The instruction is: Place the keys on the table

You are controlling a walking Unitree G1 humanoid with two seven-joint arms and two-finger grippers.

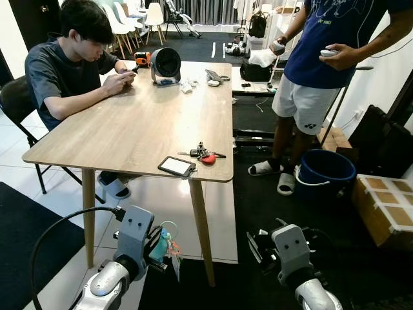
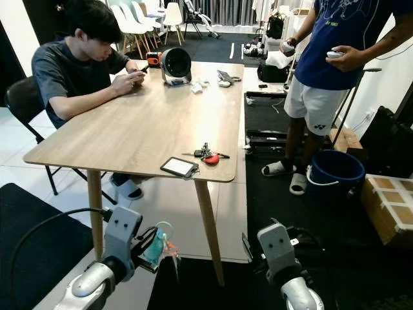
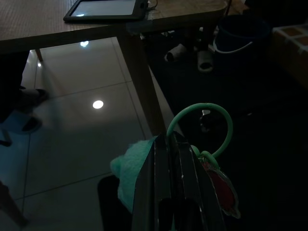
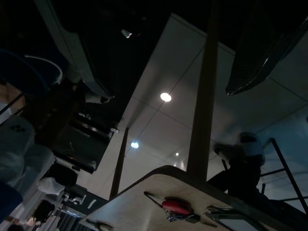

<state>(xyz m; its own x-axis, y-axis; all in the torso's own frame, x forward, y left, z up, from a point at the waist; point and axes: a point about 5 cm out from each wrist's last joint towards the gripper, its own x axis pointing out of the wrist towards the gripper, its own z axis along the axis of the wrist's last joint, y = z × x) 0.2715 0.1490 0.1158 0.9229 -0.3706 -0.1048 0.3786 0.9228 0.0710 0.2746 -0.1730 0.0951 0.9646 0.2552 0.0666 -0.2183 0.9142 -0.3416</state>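
I had the left tool (image 3: 180, 159) clenched on the keys (image 1: 166, 248), low beside the desk (image 1: 129, 123) leg; the right tool (image 1: 261, 245) hung idle. The bunch looked light and floppy, its green loop (image 3: 204, 122) and tags dangling, so pinching near the ring seemed safest

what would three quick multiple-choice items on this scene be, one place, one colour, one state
1. Where is the left gripper?
A. below the table's near edge
B. above the tabletop
C. over the bucket

2. What colour is the bucket?
A. red
B. blue
C. white

3. What is the left gripper's state?
A. open
B. shut on the green key ring
C. shut on the phone

Answers:
1 A, it sits low beside the table leg.
2 B, its wall is blue.
3 B, the ring and its fluffy charm stick out between closed fingers.
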